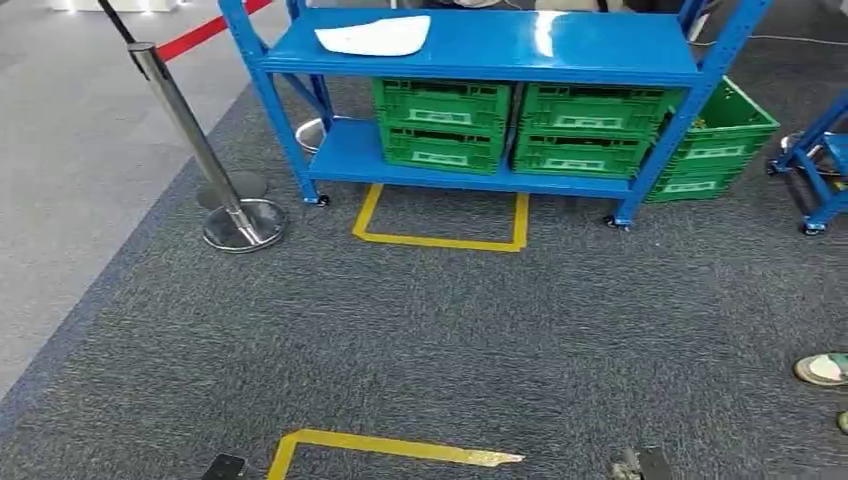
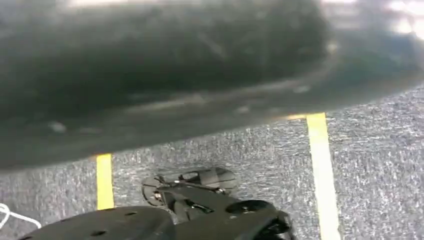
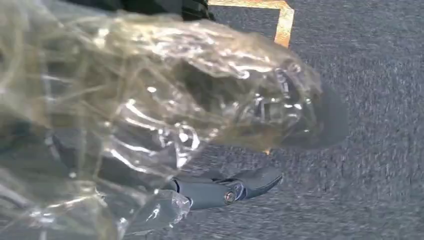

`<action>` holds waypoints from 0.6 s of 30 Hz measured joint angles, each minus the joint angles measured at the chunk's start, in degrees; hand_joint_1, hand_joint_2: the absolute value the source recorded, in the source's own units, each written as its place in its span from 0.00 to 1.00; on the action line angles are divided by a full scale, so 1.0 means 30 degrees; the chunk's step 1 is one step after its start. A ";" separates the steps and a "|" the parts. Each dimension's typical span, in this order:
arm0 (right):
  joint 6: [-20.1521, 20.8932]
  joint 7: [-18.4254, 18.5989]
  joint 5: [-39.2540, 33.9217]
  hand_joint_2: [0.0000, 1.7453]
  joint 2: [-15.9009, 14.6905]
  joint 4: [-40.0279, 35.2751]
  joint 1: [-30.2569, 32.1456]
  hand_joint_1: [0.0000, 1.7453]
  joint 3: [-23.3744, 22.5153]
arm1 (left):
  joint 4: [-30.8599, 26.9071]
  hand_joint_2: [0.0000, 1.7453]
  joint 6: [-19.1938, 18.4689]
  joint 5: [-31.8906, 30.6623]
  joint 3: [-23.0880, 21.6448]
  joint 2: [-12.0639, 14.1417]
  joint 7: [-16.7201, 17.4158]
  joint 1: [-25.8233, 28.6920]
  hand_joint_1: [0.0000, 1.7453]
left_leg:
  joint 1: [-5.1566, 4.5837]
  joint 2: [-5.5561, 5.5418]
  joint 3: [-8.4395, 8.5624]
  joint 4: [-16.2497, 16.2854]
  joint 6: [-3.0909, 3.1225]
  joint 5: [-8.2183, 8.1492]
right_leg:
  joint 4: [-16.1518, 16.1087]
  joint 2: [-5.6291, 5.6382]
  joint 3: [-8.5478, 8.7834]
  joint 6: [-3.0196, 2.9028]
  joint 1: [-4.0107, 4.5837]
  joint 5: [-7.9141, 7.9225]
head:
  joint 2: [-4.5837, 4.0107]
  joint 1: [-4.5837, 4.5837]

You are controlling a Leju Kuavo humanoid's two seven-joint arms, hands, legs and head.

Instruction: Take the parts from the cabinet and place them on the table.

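My right hand, wrapped in clear crinkled plastic, fills much of the right wrist view, and it is empty over the grey carpet, grey fingers showing under the plastic. In the head view the blue cabinet (image 1: 480,45) stands ahead with a white packet (image 1: 375,37) on its top shelf and two stacks of green crates (image 1: 440,125) on its lower shelf. A dark tip of my left hand (image 1: 225,467) and of my right hand (image 1: 640,465) peek in at the bottom edge. The left hand's fingers lie open and empty.
A chrome post (image 1: 235,215) with a red belt stands left of the cabinet. More green crates (image 1: 715,140) lean at its right, beside another blue frame (image 1: 825,170). Yellow tape squares (image 1: 440,225) mark the carpet. A person's shoe (image 1: 822,369) is at the right edge.
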 joint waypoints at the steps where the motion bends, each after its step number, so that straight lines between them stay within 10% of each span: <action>1: 0.0000 0.0000 -0.0007 0.00 0.0000 0.0000 -0.0019 0.00 0.0000 | 0.0000 0.00 0.0000 0.0000 -0.0015 0.0000 0.0000 -0.0023 0.00 | -0.0049 -0.0296 0.0830 -0.1853 0.0209 0.0988 | -0.0003 0.0111 0.0057 0.0007 0.0022 0.0005 | 0.0000 -0.0022; 3: 0.0000 -0.0007 -0.0175 0.00 0.0029 0.0000 -0.0025 0.00 -0.0015 | 0.0000 0.00 -0.0015 0.0007 -0.0066 0.0000 0.0000 -0.0107 0.00 | -0.0081 -0.0654 0.1313 -0.3228 0.0532 0.1155 | 0.0107 0.0355 -0.0058 0.0135 0.0133 0.0007 | 0.0000 -0.0029; 5: -0.0051 -0.0007 -0.0197 0.00 -0.0066 0.0029 -0.0011 0.00 -0.0066 | 0.0000 0.00 -0.0080 0.0007 -0.0145 -0.0065 0.0022 -0.0183 0.00 | 0.0002 -0.0656 0.1292 -0.3537 -0.0441 0.1074 | 0.0214 0.0370 -0.0302 -0.0010 0.0109 -0.0020 | 0.0000 -0.0008; 7: -0.0095 0.0000 -0.0175 0.00 -0.0073 0.0029 -0.0012 0.00 -0.0066 | 0.0000 0.00 -0.0124 0.0007 -0.0204 -0.0095 0.0029 -0.0091 0.00 | -0.0082 -0.0664 0.1275 -0.3532 -0.0090 0.1096 | 0.0134 0.0354 -0.0303 0.0106 0.0039 0.0057 | 0.0000 -0.0029; 18: 0.0073 -0.0430 -0.0284 0.00 -0.0073 0.0029 -0.0036 0.00 -0.0109 | 0.0000 0.00 -0.0284 -0.0051 -0.0320 -0.0146 0.0029 -0.0076 0.00 | -0.0217 -0.0670 0.1243 -0.3507 0.0147 0.1142 | 0.0001 0.0332 -0.0273 0.0372 -0.0096 0.0169 | 0.0000 -0.0029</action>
